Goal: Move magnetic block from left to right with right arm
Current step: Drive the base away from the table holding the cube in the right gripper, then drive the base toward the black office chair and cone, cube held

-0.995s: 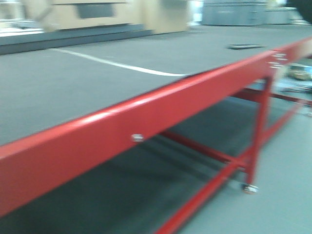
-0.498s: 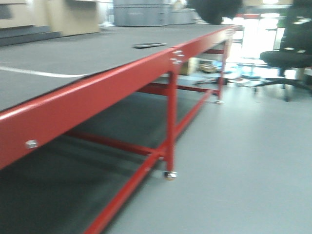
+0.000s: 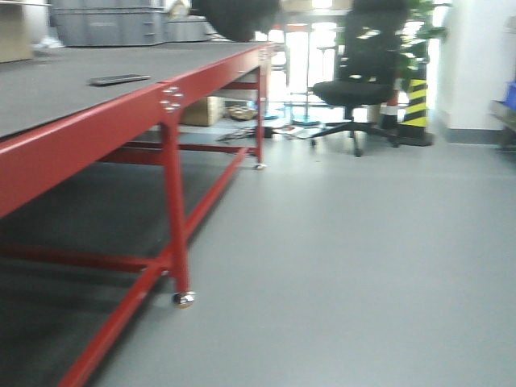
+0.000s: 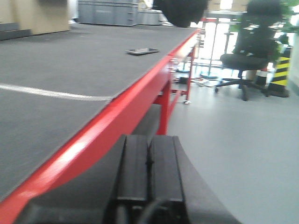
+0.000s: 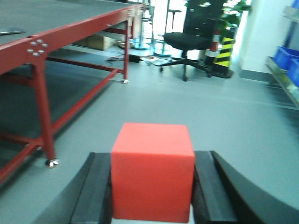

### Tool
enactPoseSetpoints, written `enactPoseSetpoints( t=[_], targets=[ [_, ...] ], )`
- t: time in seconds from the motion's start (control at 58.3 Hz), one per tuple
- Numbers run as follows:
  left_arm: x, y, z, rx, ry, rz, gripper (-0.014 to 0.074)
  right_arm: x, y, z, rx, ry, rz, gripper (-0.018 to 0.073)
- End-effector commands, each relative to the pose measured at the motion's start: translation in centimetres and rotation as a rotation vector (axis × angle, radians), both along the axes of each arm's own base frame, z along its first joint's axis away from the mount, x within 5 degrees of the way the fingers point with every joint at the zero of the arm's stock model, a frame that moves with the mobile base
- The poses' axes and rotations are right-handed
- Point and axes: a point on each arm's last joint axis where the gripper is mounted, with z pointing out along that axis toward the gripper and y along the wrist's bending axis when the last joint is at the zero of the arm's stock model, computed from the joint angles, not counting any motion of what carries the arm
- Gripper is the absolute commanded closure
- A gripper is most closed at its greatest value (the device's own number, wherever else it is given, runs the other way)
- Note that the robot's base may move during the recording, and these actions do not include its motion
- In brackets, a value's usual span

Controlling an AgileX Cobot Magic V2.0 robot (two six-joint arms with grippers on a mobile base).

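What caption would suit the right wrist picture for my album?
Right gripper holds the red magnetic block; red table and office chair beyond.

Left gripper (image 4: 149,140), bottom centre of the left wrist view, had two flat matte black fingers (image 4: 135,168) with stepped outer edges on a broad dark housing. A dark cable looped at the bottom edge. Right gripper (image 5: 153,156), bottom of the right wrist view, showed matte black fingers (image 5: 96,186) and a curved dark housing at lower right. An object by the far part of the table, at the top edge of the front view, was black, bulky and rounded, and too blurred for finer detail.
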Motion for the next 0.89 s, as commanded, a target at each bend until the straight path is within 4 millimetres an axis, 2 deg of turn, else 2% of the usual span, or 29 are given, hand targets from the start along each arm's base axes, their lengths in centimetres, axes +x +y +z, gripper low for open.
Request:
enactPoseSetpoints(
  t=[0.0,0.875],
  targets=[
    [-0.09,0.00,0.45,-0.008,-0.081,-0.001,0.0713,-0.03,-0.03,1.75,-0.017,-0.113,-0.004,0.0167],
    [-0.09,0.00,0.45,-0.008,-0.081,-0.001,0.0713,-0.03,-0.03,1.73,-0.017,-0.112,-0.004,0.0167]
  ],
)
